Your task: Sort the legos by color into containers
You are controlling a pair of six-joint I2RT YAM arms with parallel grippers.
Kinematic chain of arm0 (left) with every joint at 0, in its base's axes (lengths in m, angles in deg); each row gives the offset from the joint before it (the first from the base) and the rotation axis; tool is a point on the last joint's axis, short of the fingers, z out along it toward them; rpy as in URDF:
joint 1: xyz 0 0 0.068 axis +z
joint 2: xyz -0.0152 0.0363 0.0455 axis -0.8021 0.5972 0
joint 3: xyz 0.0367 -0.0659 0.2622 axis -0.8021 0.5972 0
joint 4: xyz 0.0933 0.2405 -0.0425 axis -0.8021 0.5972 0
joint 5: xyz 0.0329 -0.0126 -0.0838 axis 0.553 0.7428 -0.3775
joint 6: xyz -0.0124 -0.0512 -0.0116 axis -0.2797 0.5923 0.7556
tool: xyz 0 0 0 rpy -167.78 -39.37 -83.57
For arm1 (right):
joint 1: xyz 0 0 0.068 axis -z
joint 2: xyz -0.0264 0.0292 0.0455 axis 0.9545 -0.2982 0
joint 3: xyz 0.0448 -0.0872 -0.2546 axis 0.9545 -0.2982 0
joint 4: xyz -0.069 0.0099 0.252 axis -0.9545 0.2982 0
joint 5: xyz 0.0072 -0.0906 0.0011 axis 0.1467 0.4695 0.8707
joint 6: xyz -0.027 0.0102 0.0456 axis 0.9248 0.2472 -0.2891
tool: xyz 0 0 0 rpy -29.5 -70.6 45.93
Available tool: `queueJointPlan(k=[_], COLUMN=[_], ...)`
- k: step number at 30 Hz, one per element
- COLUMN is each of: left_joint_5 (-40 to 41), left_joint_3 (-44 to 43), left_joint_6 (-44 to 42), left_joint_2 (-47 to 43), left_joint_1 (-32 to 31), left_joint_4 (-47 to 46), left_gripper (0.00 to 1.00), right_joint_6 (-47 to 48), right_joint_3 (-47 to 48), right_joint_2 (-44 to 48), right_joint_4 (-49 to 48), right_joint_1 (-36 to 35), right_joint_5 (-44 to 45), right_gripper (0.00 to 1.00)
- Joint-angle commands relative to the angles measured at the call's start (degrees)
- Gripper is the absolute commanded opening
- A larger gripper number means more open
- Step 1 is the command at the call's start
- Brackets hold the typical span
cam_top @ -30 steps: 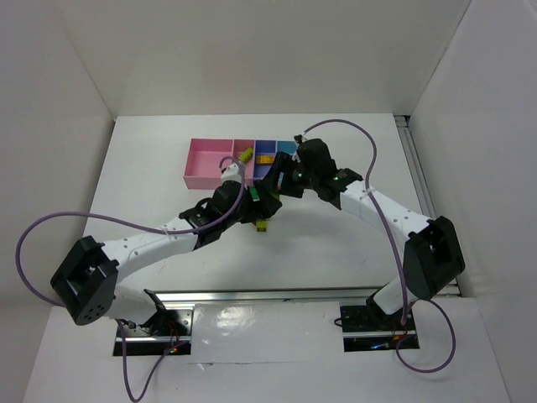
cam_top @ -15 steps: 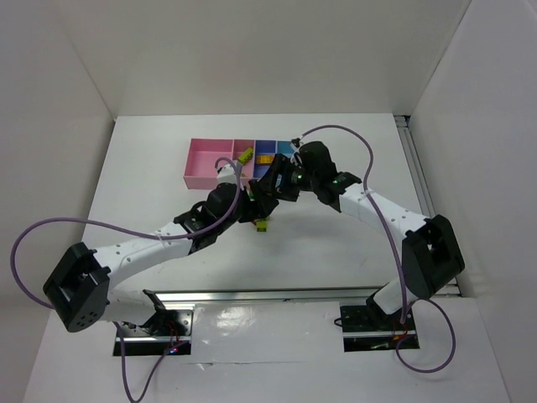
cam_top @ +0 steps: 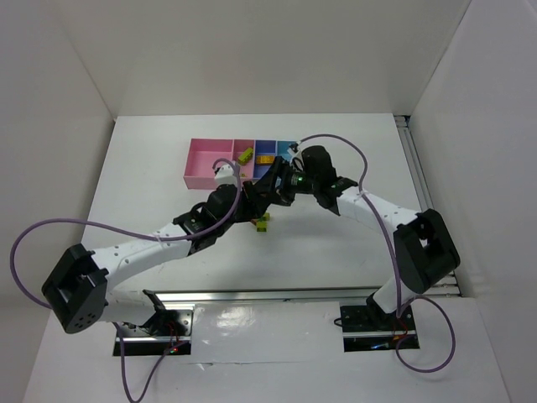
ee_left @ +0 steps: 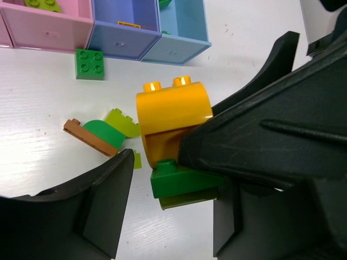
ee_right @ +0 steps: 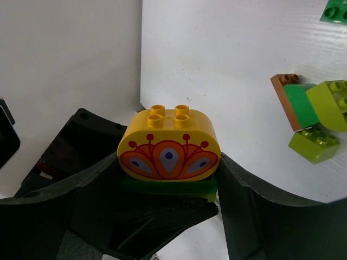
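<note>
My right gripper (ee_right: 169, 174) is shut on a stack of legos held above the table. Its top is a yellow rounded brick (ee_right: 169, 149) with a red flower print. Under it sit a green brick (ee_left: 181, 181) and an olive one (ee_left: 187, 201). My left gripper (ee_left: 173, 214) is open around the stack's lower bricks, with a gap showing on its left side. Both grippers meet just in front of the containers (cam_top: 205, 164). Loose legos lie nearby: a green square brick (ee_left: 89, 64), and a red-brown (ee_left: 89, 140), green (ee_left: 103, 132) and yellow-green (ee_left: 123, 122) cluster.
The pink (ee_left: 49, 27), blue-purple (ee_left: 122, 40) and light blue (ee_left: 176, 49) bins stand in a row behind the loose bricks, some with bricks inside. White walls enclose the table on the left, back and right.
My left gripper's jaws have narrowed around the lower bricks of the stack. The right gripper has shifted slightly left, still holding the stack.
</note>
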Motion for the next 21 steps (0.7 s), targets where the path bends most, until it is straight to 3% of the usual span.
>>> queueJointPlan(k=[1, 10, 21], left_joint_5=[6.2, 10.8, 11.5], left_joint_3=[-0.5, -0.5, -0.5], left_joint_6=[-0.6, -0.8, -0.2], left_joint_2=[-2.6, -3.5, -4.2], left_joint_1=[0.5, 0.5, 0.5], left_joint_4=[-2.7, 0.9, 1.7], left_gripper=[0.63, 0.62, 0.12], right_joint_6=[-2.9, -10.8, -12.6], right_joint_3=[-2.3, -7.0, -9.2], right_joint_2=[-1.0, -2.7, -2.7], right_joint_4=[-4.0, -12.7, -13.8], right_joint_1=[-0.7, -0.2, 1.4], right_joint_5=[-9.3, -13.1, -13.1], right_gripper=[0.51, 0.49, 0.48])
